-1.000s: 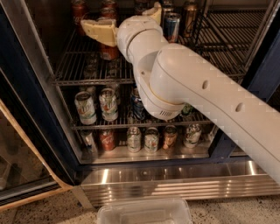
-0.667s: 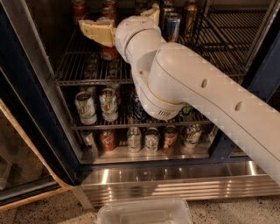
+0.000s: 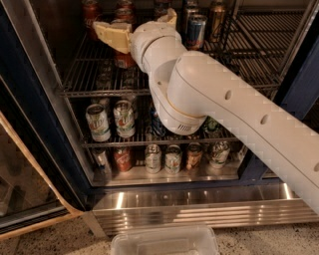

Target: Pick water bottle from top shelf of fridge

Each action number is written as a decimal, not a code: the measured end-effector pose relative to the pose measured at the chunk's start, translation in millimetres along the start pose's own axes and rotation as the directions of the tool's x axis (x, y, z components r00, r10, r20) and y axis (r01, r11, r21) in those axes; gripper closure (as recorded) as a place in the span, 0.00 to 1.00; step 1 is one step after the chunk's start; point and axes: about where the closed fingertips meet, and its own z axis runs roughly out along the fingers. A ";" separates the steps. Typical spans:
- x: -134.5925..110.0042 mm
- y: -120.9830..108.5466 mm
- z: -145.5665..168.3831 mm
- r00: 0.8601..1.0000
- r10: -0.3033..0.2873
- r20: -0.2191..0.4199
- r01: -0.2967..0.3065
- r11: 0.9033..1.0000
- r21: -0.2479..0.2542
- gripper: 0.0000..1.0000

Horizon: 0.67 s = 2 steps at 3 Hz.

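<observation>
The fridge (image 3: 48, 107) stands open before me, with a dark frame and wire racks. My white arm reaches in over the top shelf (image 3: 88, 75). My gripper (image 3: 134, 22) is at the back left of that shelf, open, with one tan finger (image 3: 108, 36) pointing left and the other (image 3: 170, 17) pointing up. A red can (image 3: 122, 12) stands behind the left finger and another (image 3: 123, 60) just below it. The gripper holds nothing. No water bottle shows; the arm hides part of the shelf.
A tall blue-silver can (image 3: 196, 31) and a brown can (image 3: 215, 15) stand to the right of the gripper. Lower racks hold several cans (image 3: 124, 118). The glass door (image 3: 22, 184) hangs open at the left. A clear plastic tub (image 3: 164, 241) lies on the floor before the ribbed steel base panel (image 3: 209, 209).
</observation>
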 end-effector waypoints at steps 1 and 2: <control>11.1 -5.5 7.4 0.999 0.045 -0.006 -0.045 0.999 0.027 0.26; 20.1 -12.2 11.0 0.997 0.074 -0.012 -0.073 0.995 0.062 0.44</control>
